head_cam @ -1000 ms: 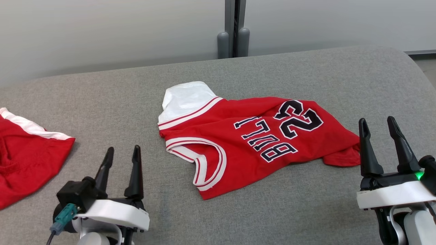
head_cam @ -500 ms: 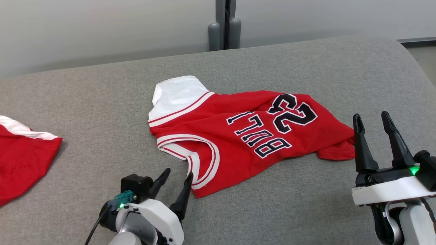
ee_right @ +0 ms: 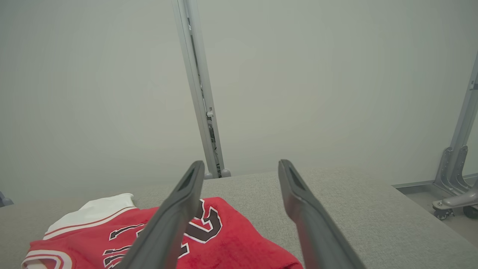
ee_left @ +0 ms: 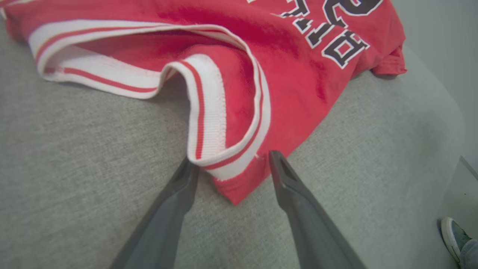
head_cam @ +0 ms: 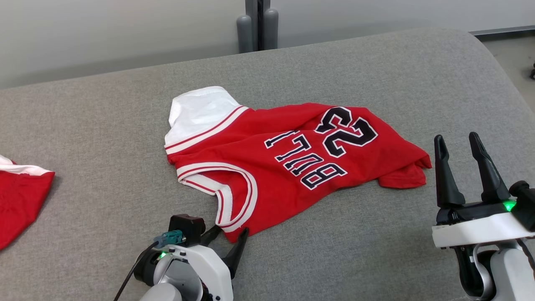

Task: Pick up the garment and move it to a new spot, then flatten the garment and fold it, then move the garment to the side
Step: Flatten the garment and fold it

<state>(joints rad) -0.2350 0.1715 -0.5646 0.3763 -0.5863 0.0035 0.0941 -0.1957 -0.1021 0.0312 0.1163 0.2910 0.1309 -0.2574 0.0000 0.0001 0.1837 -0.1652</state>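
Squarely within left gripper (ee_left: 232, 160): garment (ee_left: 239, 93) (corner).

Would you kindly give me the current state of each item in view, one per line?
Red basketball jersey with white trim: rumpled, unfolded, lying on the grey fabric surface.
Left gripper: open, fingers straddling the jersey's near corner, not closed on it.
Right gripper: open, empty, apart from the jersey.
Second red garment: lying at the left edge, partly out of frame.
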